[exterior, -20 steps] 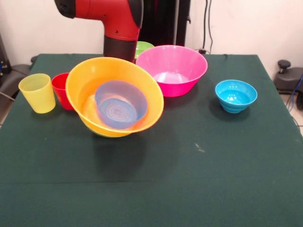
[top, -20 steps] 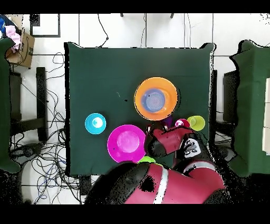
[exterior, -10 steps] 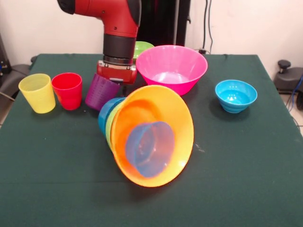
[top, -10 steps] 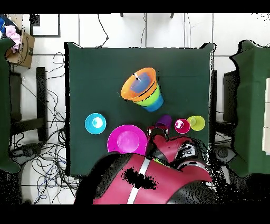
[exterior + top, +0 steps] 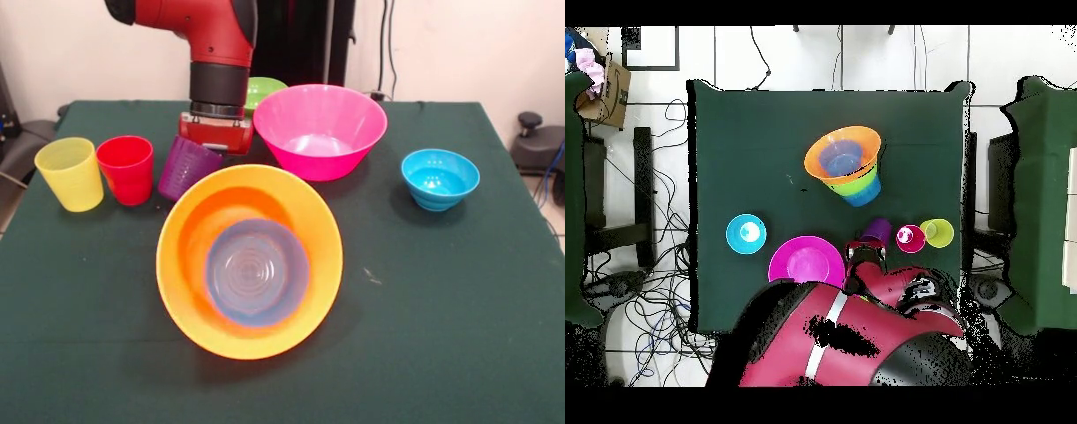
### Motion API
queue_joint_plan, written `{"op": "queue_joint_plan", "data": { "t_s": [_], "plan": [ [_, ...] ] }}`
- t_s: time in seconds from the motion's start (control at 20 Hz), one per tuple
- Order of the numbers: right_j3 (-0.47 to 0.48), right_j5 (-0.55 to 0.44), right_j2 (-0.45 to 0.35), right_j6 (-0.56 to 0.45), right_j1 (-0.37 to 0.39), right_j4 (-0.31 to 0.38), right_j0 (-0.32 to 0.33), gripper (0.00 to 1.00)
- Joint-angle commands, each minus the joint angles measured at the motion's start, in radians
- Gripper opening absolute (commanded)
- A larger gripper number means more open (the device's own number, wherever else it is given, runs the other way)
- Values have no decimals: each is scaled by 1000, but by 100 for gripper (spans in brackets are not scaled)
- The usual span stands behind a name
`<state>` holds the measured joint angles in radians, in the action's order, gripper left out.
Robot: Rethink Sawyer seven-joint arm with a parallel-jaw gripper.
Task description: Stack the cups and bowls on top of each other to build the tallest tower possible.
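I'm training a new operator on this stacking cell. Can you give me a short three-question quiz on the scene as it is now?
1. True or false: the stack under the orange bowl stands upright.
2. Which cup lies tilted beside the gripper? A yellow, B red, C purple.
3. What colour is the bowl nested inside the orange bowl?

Key: 1 false, it lies tipped on its side, as the overhead view shows. 2 C, the purple cup. 3 blue.

Toppled tower [image 5: 250, 261] on its side, orange bowl [image 5: 190, 265] mouth outward.
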<state>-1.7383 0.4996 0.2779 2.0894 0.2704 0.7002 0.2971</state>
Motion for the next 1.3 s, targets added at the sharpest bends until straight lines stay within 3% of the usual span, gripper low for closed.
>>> {"op": "queue_joint_plan", "data": {
  "t_s": [0.05,0.4,0.7,0.95,1.3],
  "plan": [
    [-22,-148,-74,115,-182,-58,-1,100],
    [-24,-211,-95,109,-171,-53,14,100],
    [-49,-326,-115,87,-120,-48,31,100],
    [-66,-531,-163,16,-73,-54,89,100],
    [-78,-615,-165,-15,-39,-65,103,100]
  ]
}}
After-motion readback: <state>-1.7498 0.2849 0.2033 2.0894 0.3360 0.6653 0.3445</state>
